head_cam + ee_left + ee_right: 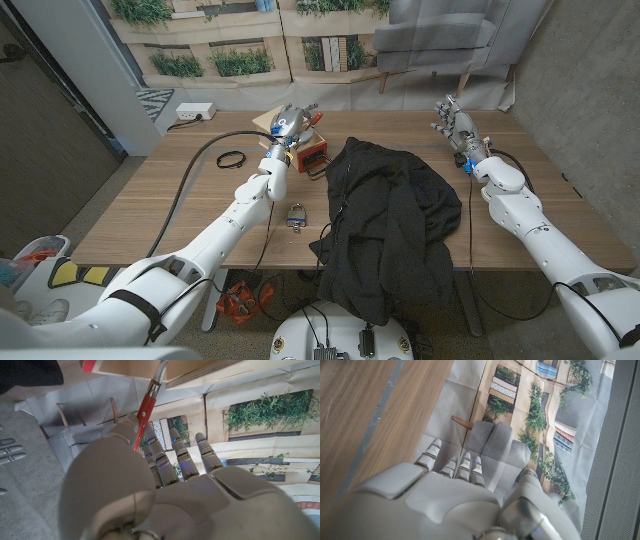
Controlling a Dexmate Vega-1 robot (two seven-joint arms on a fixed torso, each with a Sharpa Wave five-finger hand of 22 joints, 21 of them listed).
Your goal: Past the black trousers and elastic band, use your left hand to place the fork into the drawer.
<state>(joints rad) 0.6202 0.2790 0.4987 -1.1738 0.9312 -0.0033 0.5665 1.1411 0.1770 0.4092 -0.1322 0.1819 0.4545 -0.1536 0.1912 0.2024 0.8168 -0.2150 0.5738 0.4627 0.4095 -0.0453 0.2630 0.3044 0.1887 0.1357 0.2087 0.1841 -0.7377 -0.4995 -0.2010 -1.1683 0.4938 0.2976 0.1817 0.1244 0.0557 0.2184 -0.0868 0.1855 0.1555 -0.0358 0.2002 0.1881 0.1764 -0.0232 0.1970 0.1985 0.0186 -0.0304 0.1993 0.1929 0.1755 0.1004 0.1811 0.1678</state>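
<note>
So the left robot hand point(286, 124) is up over the small red-fronted wooden drawer point(312, 156) at the far side of the wooden desk point(180, 200), pinching the red-handled metal fork point(145, 410). Crumpled black trousers point(385, 225) lie beside the drawer, thin black elastic band point(231, 158) further left. Right robot hand point(450, 120) hangs spread, holding nothing.

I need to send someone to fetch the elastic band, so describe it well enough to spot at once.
Start from the big heap of black trousers in the middle of the wooden table and look past the robot's left hand towards the table's far left part. There lies the elastic band, a thin black ring flat on bare wood. Unlike the thick black cable nearby, it is a small closed loop.
</note>
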